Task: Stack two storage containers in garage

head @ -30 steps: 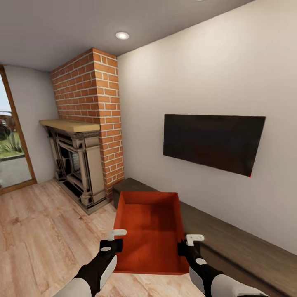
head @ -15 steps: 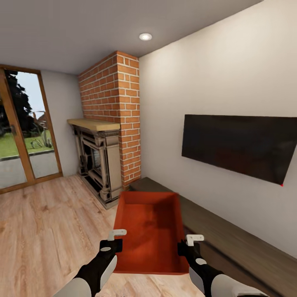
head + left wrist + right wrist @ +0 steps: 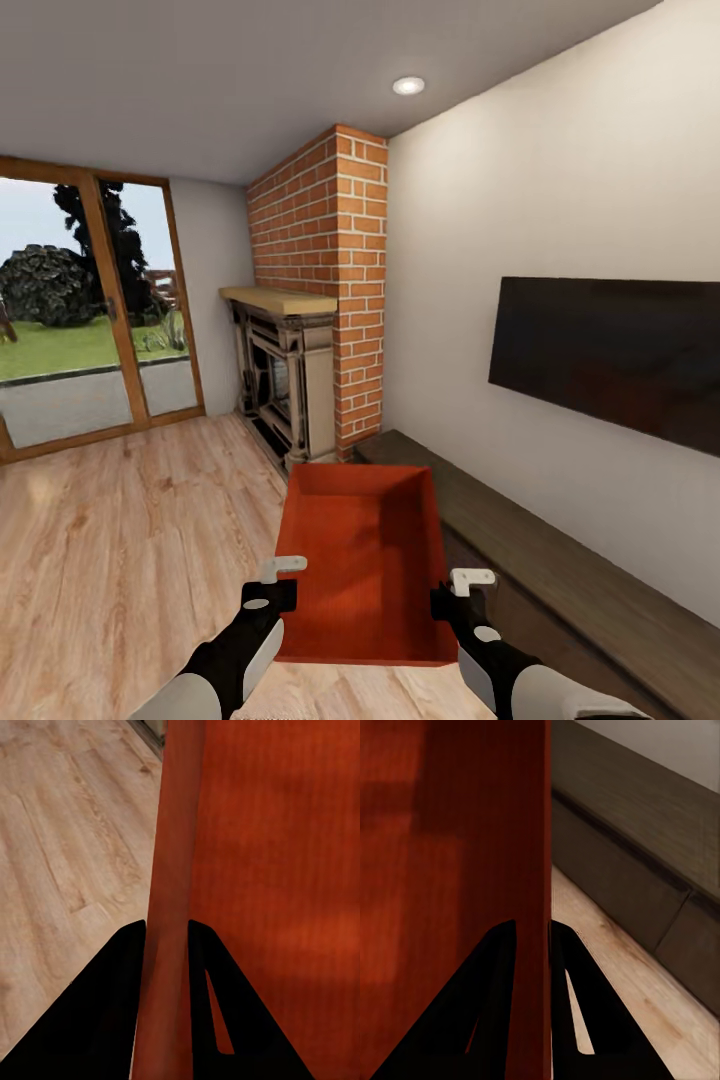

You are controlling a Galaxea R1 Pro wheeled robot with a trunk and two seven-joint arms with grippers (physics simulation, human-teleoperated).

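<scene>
Nearest the camera, an orange-red rectangular topless plastic bin (image 3: 365, 560) is carried off the light wood plank floor (image 3: 120, 540) between both arms. Left tool (image 3: 272, 585) is clamped on the bin's left wall, one finger either side of the wall, as the left wrist view confirms (image 3: 166, 945). Right tool (image 3: 455, 590) grips the bin's right wall the same way (image 3: 534, 945). Bin interior holds nothing. Just right of the bin, a low dark brown wooden table (image 3: 560, 590) runs along the pale wall. Above that, a black flat wall television (image 3: 620, 360). Beyond the bin stands a red brick fireplace column (image 3: 335, 270) with a tan mantel (image 3: 280, 300). Left of the fireplace, wood-framed glass patio doors (image 3: 90, 310) show grass outside.
</scene>
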